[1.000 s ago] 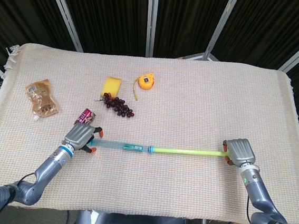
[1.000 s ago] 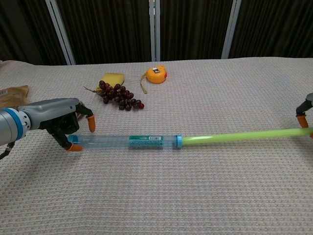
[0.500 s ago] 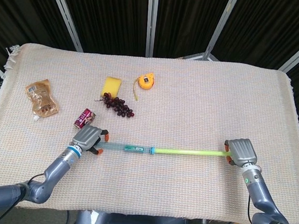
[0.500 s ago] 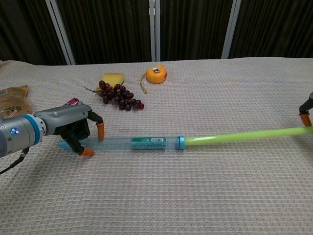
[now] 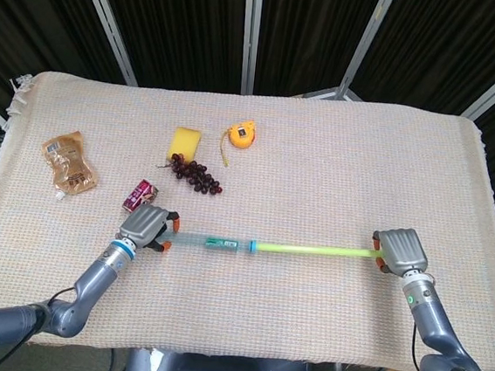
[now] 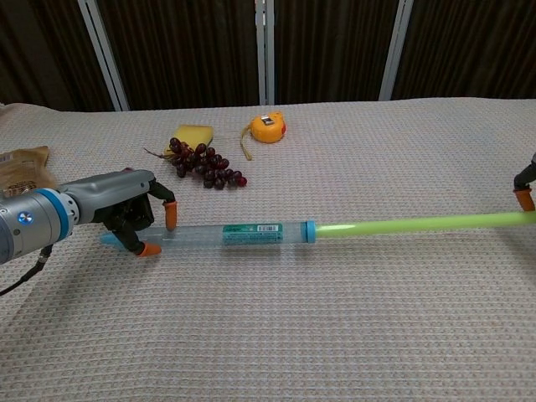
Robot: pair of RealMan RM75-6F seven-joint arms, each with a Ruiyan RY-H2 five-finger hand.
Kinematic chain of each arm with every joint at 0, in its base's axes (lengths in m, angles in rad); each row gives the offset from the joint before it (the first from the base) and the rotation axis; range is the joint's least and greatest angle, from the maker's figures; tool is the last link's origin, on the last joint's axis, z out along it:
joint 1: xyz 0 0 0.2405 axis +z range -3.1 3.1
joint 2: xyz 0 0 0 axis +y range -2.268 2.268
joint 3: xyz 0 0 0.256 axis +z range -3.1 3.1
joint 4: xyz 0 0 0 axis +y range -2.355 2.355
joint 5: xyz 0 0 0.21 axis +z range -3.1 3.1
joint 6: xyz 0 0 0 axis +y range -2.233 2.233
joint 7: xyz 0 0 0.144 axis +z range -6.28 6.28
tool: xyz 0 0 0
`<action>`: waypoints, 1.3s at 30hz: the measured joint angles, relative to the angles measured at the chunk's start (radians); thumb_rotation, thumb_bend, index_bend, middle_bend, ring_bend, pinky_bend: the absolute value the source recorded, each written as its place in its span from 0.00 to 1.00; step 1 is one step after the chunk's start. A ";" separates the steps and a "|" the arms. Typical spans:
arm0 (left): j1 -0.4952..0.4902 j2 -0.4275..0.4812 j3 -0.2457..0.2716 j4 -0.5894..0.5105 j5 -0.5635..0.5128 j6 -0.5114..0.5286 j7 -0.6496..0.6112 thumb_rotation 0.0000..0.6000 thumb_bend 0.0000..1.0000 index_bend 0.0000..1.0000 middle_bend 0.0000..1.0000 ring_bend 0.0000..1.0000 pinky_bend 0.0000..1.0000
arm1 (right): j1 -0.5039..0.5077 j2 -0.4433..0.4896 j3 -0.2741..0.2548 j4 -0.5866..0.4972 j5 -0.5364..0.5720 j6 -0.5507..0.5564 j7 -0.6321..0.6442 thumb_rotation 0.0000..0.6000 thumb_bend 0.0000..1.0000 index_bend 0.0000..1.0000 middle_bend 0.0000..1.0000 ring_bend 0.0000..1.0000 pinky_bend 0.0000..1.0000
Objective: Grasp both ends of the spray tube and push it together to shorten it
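Observation:
The spray tube lies across the near middle of the table. Its clear barrel (image 5: 211,243) carries a teal label and ends in a blue collar (image 6: 309,231). A thin green rod (image 5: 311,249) runs from the collar to the right. My left hand (image 5: 147,226) wraps its orange-tipped fingers (image 6: 170,214) around the barrel's left end, and the blue end cap (image 6: 107,239) pokes out past it. My right hand (image 5: 398,250) grips the rod's far right tip. In the chest view only the right hand's edge (image 6: 526,186) shows.
A bunch of dark grapes (image 5: 197,175), a yellow sponge (image 5: 184,141) and an orange tape measure (image 5: 242,136) sit behind the tube. A brown pouch (image 5: 69,161) and a small red packet (image 5: 139,195) lie at the left. A beige woven cloth (image 5: 338,159) covers the table.
My left hand has slid right along the barrel and curled around its end. The tube's left part has risen slightly in the chest view. The right hand has barely moved.

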 measured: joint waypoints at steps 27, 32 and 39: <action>-0.072 -0.006 -0.045 -0.122 -0.112 0.056 0.103 1.00 0.42 0.80 0.93 0.88 1.00 | 0.136 -0.064 0.030 -0.201 0.082 0.007 -0.224 1.00 0.44 0.69 1.00 1.00 1.00; -0.079 -0.002 -0.046 -0.134 -0.127 0.063 0.111 1.00 0.42 0.80 0.93 0.88 1.00 | 0.162 -0.087 0.032 -0.209 0.108 0.005 -0.255 1.00 0.44 0.69 1.00 1.00 1.00; -0.095 -0.001 -0.046 -0.138 -0.153 0.061 0.124 1.00 0.42 0.80 0.93 0.88 1.00 | 0.193 -0.123 0.037 -0.226 0.146 0.019 -0.289 1.00 0.44 0.69 1.00 1.00 1.00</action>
